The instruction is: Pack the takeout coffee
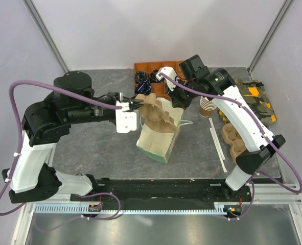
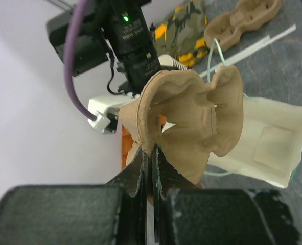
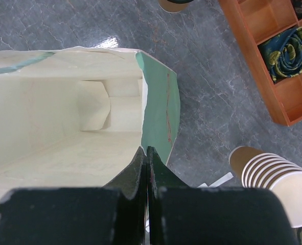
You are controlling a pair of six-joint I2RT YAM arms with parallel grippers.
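Left gripper (image 2: 151,164): fingers pressed together on the thin lip of a pulp cup tray (image 2: 191,117), and I see it pinched edge-on between the pads. The tray hangs tilted over the mouth of the paper bag (image 3: 158,102); I cannot tell whether it touches the bag. Right gripper (image 3: 146,153): fingers closed on the bag's rim at the corner by the green side panel, the paper caught between the tips, on the opposite side of the mouth from the left gripper. The bag sits on the grey table (image 3: 202,102) with its mouth gaping and nothing in it that I can see. The takeout coffee (image 3: 173,4) stands on the table outside the bag, beyond its rim. Only a sliver of tan wall and dark lid shows at the top edge of the right wrist view. A wooden organiser (image 3: 253,61) lies behind the bag, with a patterned cloth (image 3: 286,48) in one compartment. A stack of brown cups (image 3: 273,178) with white rims lies near the bag's right side. Further right of the bag is a second pulp tray (image 1: 232,138), and a camouflage object (image 1: 255,99) lies beyond it.
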